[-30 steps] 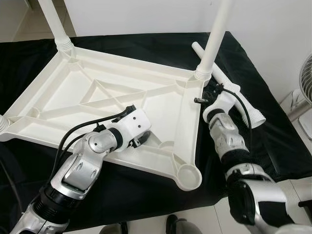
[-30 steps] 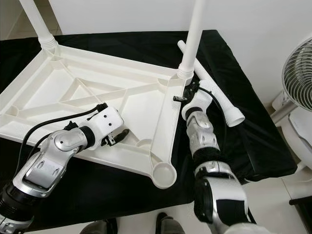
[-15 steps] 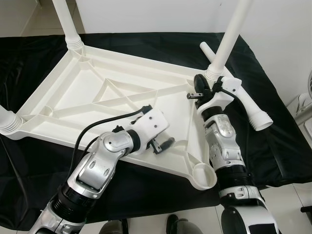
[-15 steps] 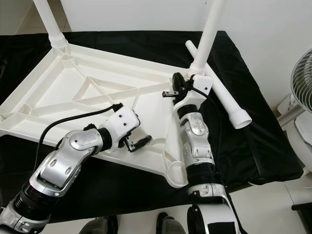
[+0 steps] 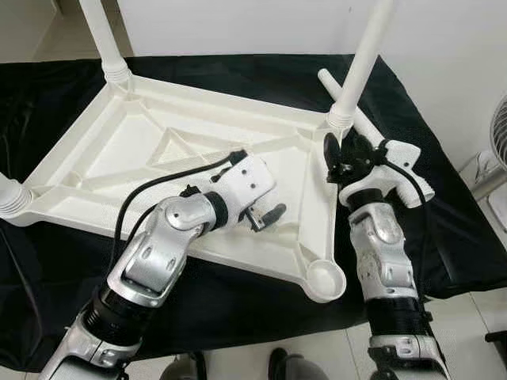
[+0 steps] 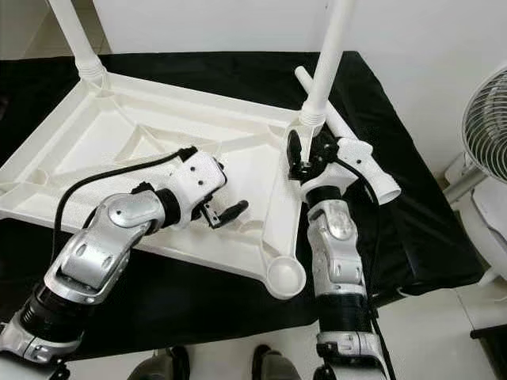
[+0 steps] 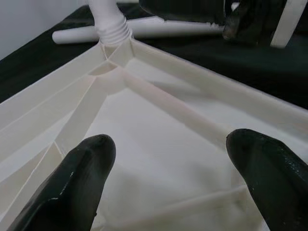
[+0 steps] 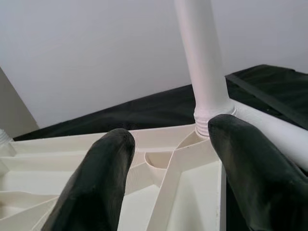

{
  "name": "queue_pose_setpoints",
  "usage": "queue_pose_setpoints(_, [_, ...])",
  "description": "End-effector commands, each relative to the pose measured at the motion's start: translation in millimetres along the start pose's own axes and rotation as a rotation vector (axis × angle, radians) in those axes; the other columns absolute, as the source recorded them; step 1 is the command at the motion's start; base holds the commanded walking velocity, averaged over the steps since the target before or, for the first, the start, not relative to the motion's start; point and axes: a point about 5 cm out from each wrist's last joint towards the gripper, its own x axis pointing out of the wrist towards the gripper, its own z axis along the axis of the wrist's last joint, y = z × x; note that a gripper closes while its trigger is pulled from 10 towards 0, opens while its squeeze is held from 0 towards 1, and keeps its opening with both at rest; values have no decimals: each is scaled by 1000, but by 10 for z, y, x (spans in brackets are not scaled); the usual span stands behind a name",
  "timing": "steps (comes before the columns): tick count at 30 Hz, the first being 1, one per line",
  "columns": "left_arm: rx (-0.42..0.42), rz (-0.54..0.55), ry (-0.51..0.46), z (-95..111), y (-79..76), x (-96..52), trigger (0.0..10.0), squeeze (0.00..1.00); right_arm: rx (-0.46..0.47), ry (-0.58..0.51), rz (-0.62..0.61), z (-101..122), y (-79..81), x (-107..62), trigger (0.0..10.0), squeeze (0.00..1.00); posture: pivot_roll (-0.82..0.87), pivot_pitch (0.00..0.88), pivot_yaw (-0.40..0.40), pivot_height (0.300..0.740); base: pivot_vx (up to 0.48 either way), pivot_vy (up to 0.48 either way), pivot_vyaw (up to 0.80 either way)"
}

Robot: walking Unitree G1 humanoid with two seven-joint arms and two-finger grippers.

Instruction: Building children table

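Observation:
The white plastic tabletop (image 5: 119, 150) lies upside down on a black cloth. Legs stand screwed in at its far left corner (image 5: 101, 39), its far right corner (image 5: 360, 67) and its near left corner (image 5: 8, 194). The near right socket (image 5: 323, 277) holds nothing. A loose leg (image 6: 379, 180) lies on the cloth beyond the right rim. My left gripper (image 5: 265, 215) hovers open over the ribbed underside near the right rim, with nothing between its fingers (image 7: 86, 163). My right gripper (image 5: 337, 154) is open just beside the base of the far right leg, fingertips (image 8: 110, 163) apart and free.
The black cloth (image 5: 444, 237) hangs over the front and right edges of the support. A white fan (image 6: 483, 134) stands on the floor to the right. Pale wall runs behind the table.
The camera has shifted. My right gripper has turned from reaching over the rim to pointing at the base of the far right leg. My left gripper has edged toward the right rim.

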Motion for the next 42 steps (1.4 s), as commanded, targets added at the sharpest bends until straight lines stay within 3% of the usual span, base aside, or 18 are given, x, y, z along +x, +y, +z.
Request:
queue_pose_setpoints(1, [-17, -55, -39, 60, -54, -23, 10000, 0, -2, -14, -33, 50, -59, -64, 10000, 0, 84, 167, -25, 740, 0, 0, 0])
queue_pose_setpoints(6, [-65, -155, -84, 87, -121, -84, 10000, 0, -28, -26, -97, 148, -172, -200, 10000, 0, 81, 169, -27, 740, 0, 0, 0])
queue_pose_setpoints(10, [-31, -231, -135, 99, -174, -133, 10000, 0, -68, -7, -134, 175, -268, -390, 10000, 0, 73, 171, -26, 740, 0, 0, 0])
queue_pose_setpoints(17, [-12, -313, -101, -51, -286, -121, 10000, 0, -112, 55, -141, 141, -257, -677, 10000, 0, 52, 171, -19, 740, 0, 0, 0])
queue_pose_setpoints(27, [39, -380, -40, -232, -381, -77, 10000, 0, -111, 73, -136, 172, -195, -763, 10000, 0, 33, 167, -13, 740, 0, 0, 0])
queue_pose_setpoints(32, [46, -369, 2, -347, -370, -35, 10000, 0, -111, 76, -126, 194, -156, -787, 10000, 0, 28, 165, -12, 740, 0, 0, 0])
queue_pose_setpoints(36, [24, -242, 109, -598, -144, 91, 10000, 0, -108, 78, -106, 226, -88, -811, 10000, 0, 22, 161, -15, 740, 0, 0, 0])
queue_pose_setpoints(42, [41, -211, 148, -682, -45, 110, 10000, 0, -109, 78, -103, 239, -79, -807, 10000, 0, 20, 159, -16, 740, 0, 0, 0])
